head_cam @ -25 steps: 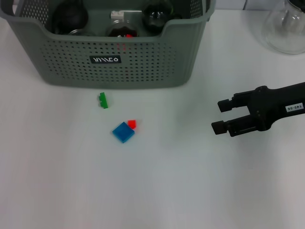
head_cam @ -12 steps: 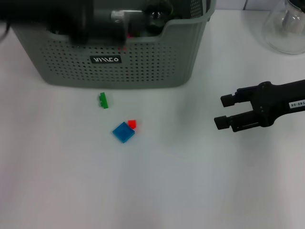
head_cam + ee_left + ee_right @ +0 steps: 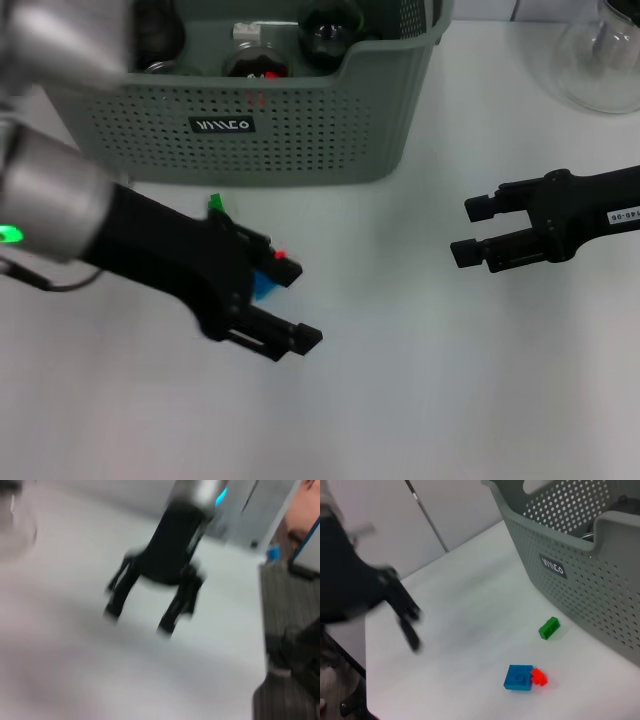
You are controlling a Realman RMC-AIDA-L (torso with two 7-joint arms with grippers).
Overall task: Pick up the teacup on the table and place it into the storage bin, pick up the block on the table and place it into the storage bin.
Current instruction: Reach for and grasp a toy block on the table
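Three blocks (image 3: 522, 677), seemingly beneath the open left tool (image 3: 290, 303).

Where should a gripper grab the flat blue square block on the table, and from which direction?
Come from straight above and close on two opposite side edges of the flat blue square block. It lies flat and low on the white table, so only its thin sides offer a hold. Avoid the edge where the small red block sits against it.

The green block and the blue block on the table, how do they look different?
The green block is narrow and elongated; the blue block is a broader, flat square. The green block lies alone nearer the storage bin; the blue block lies farther out, with a small red block against it. Both rest on the white table.
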